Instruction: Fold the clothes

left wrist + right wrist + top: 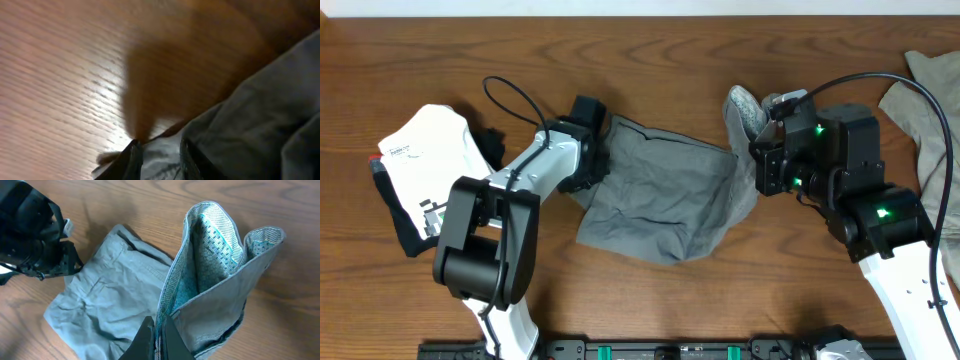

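shorts [660, 200] lie crumpled on the wooden table [650, 60], my left gripper [159, 161] pinching one edge and my right gripper [158, 342] clamped on the raised waistband [215, 245], patterned lining showing

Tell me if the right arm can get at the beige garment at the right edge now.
Probably not yet: the right gripper is shut on the grey shorts. The path to the beige garment looks clear.

Khaki garment [925, 105], perhaps trousers, cut off at overhead's right edge; left-wrist table [75, 60] blurred.
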Robot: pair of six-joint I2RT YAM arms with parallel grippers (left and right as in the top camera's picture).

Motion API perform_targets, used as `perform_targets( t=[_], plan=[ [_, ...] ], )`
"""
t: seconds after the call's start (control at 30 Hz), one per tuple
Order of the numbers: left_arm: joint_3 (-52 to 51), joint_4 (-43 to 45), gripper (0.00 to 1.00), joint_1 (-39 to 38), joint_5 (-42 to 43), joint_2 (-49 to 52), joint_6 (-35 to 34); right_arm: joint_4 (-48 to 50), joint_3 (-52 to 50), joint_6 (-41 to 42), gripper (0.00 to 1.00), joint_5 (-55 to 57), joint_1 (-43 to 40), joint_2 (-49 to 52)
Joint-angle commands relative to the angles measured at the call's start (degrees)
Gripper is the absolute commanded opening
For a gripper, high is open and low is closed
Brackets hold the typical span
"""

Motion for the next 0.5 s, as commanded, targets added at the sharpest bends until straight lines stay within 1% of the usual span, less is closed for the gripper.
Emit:
perform_targets(
  t=[0.0,0.13,0.23,0.37,0.47],
  plan=[
    [-0.4,-1.5,0.28,-1.4,9.0,3.7,1.0,1.0,2.1,-3.3,0.02,0.8,-0.2,0.0],
    [-0.5,-3.6,0.27,-4.2,10.3,5.2,0.9,2.5,2.1,-3.4,0.01,-0.4,0.0,0.8],
    [-0.7,-3.7,0.27,-6.6,10.8,5.1,0.7,4.0,2.1,-3.4,0.01,-4.7,0.4,1.3],
    [-0.7,-2.3,0.27,-9.6,10.9,5.1,-2.1,5.3,2.1,-3.4,0.01,-8.3,2.9,2.4],
    [-0.7,0.0,0.27,-11.0,10.9,5.1,-3.2,5.1,2.1,-3.3,0.01,-8.5,5.6,3.8]
  ],
)
